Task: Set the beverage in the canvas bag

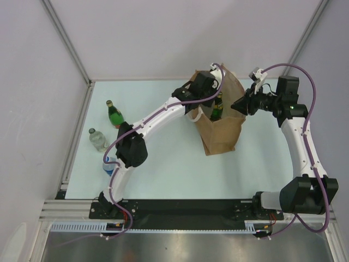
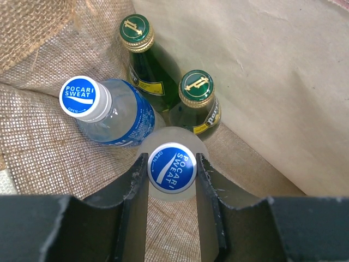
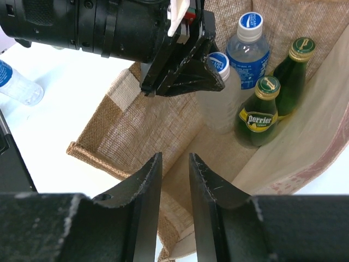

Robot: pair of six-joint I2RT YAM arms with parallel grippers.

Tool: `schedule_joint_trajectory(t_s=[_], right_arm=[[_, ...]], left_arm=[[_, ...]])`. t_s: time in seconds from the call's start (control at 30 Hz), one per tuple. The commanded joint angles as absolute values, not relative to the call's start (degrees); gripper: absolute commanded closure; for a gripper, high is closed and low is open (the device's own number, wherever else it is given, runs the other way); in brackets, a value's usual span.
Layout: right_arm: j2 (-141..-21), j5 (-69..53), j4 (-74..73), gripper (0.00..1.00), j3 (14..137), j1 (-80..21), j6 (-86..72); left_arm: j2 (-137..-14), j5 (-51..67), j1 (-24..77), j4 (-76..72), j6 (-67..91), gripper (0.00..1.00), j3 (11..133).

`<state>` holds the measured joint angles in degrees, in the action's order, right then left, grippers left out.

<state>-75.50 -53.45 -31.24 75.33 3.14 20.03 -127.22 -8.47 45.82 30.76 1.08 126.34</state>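
The tan canvas bag (image 1: pixel 221 136) stands upright mid-table, mouth open. My left gripper (image 2: pixel 172 180) reaches down into it and is shut on the blue cap of a Pocari Sweat bottle (image 2: pixel 172 167), which stands on the bag floor (image 2: pixel 32 147). Beside it in the bag are another Pocari Sweat bottle (image 2: pixel 103 112) and two green Perrier bottles (image 2: pixel 142 60) (image 2: pixel 197 103). My right gripper (image 3: pixel 175 161) hovers over the bag's right rim (image 1: pixel 238 105), its jaws a little apart with nothing between them. The right wrist view shows the held bottle (image 3: pixel 218 93) under the left gripper (image 3: pixel 185 71).
Three bottles stand outside the bag at the table's left: a green one (image 1: pixel 114 114), a clear one (image 1: pixel 98 139), and a blue-labelled one (image 1: pixel 109 165) partly under my left arm. A metal frame rail (image 1: pixel 76 131) borders the table on the left.
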Motion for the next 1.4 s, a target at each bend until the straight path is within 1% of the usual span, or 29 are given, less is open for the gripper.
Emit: schedule_joint_trajectory(t_s=[0.0, 0.03, 0.07, 0.1, 0.13, 0.2, 0.23, 0.3, 0.33, 0.43, 0.53, 0.9, 0.93, 0.97, 1.1, 1.17, 1.3, 1.37], right_arm=[[-74.71, -53.00, -31.99, 0.68, 76.03, 3.43, 19.78], [-74.53, -52.91, -32.25, 0.68, 76.03, 3.43, 19.78], [-74.44, -52.65, -32.34, 0.68, 75.76, 3.43, 19.69], [-74.10, -52.56, -32.34, 0.67, 75.76, 3.43, 19.69], [-74.00, -52.47, -32.60, 0.68, 75.76, 3.43, 19.77], [-73.83, -52.30, -33.31, 0.67, 75.94, 3.43, 20.04], [-73.74, -52.12, -33.57, 0.67, 76.11, 3.43, 20.21], [-73.48, -51.86, -34.53, 0.67, 76.46, 3.51, 21.09], [-73.39, -51.59, -34.80, 0.67, 76.73, 3.52, 21.44], [-73.56, -51.33, -36.38, 0.66, 77.60, 3.52, 23.02], [-73.56, -51.07, -37.00, 0.66, 78.22, 3.60, 23.64], [-72.07, -50.80, -38.41, 0.65, 79.63, 3.69, 25.75], [-71.90, -51.24, -38.58, 0.64, 79.98, 3.69, 26.27], [-71.55, -51.24, -39.02, 0.61, 79.98, 3.69, 26.45], [-69.96, -51.59, -40.60, 0.59, 79.72, 3.69, 28.47], [-68.83, -51.33, -41.48, 0.55, 79.37, 3.69, 29.70], [-67.15, -51.24, -41.48, 0.50, 78.84, 3.69, 30.58], [-66.97, -51.94, -41.31, 0.45, 79.01, 3.69, 30.85]], left_arm=[[-125.34, -10.64, 45.35, 22.32, 1.40, 0.84, 126.30], [-124.55, -10.63, 45.26, 22.24, 1.84, 0.81, 125.52], [-124.11, -10.72, 45.00, 22.32, 2.28, 0.74, 125.25], [-123.67, -10.90, 44.91, 22.32, 2.72, 0.70, 125.16], [-122.97, -11.51, 44.74, 22.32, 3.68, 0.59, 124.98], [-122.08, -12.04, 44.65, 22.24, 4.83, 0.48, 125.07], [-121.12, -12.30, 44.65, 22.32, 5.18, 0.40, 124.98], [-120.15, -12.65, 44.65, 22.32, 6.15, 0.33, 125.24], [-119.62, -12.83, 44.65, 22.32, 6.33, 0.26, 125.24], [-117.60, -13.01, 44.74, 22.32, 7.12, 0.17, 125.33], [-115.67, -12.39, 44.65, 22.41, 7.56, 0.10, 125.42], [-106.71, -12.31, 44.03, 23.73, 8.09, 0.01, 124.28], [-106.00, -12.13, 43.95, 23.64, 8.00, 0.00, 124.10], [-105.30, -11.95, 43.77, 23.64, 7.39, 0.00, 123.41], [-101.53, -12.48, 43.24, 23.82, 6.33, 0.00, 121.56], [-100.29, -12.48, 42.63, 23.82, 6.59, 0.00, 120.59], [-97.13, -12.66, 41.93, 23.91, 6.85, 0.00, 118.83], [-95.19, -12.74, 41.58, 23.91, 7.03, 0.00, 117.61]])
